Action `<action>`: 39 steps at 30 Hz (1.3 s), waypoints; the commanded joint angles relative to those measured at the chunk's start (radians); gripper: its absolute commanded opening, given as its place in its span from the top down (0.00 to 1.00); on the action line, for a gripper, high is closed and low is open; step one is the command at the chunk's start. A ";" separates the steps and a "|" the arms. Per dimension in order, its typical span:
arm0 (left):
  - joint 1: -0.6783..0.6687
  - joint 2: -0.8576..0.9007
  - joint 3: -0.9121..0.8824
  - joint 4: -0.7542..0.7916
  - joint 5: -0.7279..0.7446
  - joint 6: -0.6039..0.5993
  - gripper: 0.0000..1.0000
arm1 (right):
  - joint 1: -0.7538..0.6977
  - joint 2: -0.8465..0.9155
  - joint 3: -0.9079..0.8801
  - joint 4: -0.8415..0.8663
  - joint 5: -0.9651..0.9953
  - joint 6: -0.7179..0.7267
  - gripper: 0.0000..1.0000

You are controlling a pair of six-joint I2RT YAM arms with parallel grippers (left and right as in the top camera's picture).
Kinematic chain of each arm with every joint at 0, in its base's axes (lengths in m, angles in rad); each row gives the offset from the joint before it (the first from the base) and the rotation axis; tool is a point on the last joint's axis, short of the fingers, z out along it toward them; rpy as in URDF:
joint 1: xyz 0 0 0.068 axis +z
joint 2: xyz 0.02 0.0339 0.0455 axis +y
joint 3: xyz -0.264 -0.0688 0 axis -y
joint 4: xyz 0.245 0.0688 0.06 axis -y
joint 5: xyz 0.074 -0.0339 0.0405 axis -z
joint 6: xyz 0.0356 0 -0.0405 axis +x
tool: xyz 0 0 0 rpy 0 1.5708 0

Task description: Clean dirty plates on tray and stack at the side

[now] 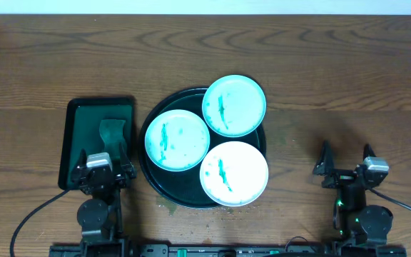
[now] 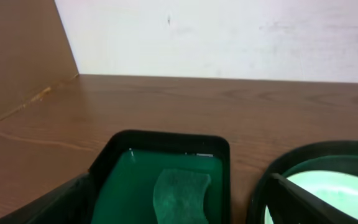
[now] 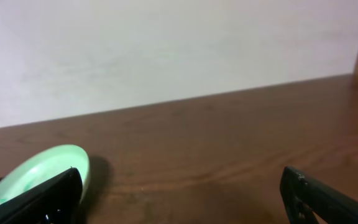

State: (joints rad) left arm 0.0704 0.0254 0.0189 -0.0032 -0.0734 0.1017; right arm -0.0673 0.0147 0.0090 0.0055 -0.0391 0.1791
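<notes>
Wooden surface (image 1: pixel 334 57), seen from the arms' side. The round black tray (image 1: pixel 164 189) sat mid-surface with all three plates on it:
- one plate (image 1: pixel 234 106) at 1 o'clock, overhanging the rim
- one plate (image 1: pixel 177 140) at 9 o'clock
- one plate (image 1: pixel 234 173) at 5 o'clock

Each plate carried teal smears. Their edges met near the tray's centre (which lay over which, I could not tell).

At 9 o'clock from the black tray, just beside it, lay a rectangular green tray (image 1: pixel 84 135) with a dark green cloth (image 1: pixel 111 132) inside.

The left jaws stood wide and held nothing, hanging over the near end of the green tray. The left wrist view showed the cloth between them.

The right jaws were also wide and empty, over bare surface at about 3 o'clock from the black tray and well apart from it. In the right wrist view, one plate's rim showed at the far left.
</notes>
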 commanded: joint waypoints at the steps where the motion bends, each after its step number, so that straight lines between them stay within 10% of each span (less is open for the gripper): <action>1: 0.003 0.079 0.090 -0.008 0.014 -0.009 0.13 | -0.004 -0.003 0.011 0.017 -0.049 0.019 0.01; 13: 0.003 0.566 0.567 -0.219 0.116 -0.008 0.13 | -0.004 0.201 0.261 -0.048 -0.125 0.030 0.01; 28: 0.003 1.211 1.434 -1.071 0.145 -0.009 0.13 | -0.004 1.015 0.997 -0.632 -0.321 0.025 0.01; 39: 0.003 1.337 1.464 -1.107 0.265 -0.009 0.13 | 0.028 1.368 1.151 -0.623 -0.634 0.042 0.10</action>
State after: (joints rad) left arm 0.0708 1.3506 1.4612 -1.1034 0.1089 0.1013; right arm -0.0628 1.3396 1.1423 -0.6426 -0.4953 0.2199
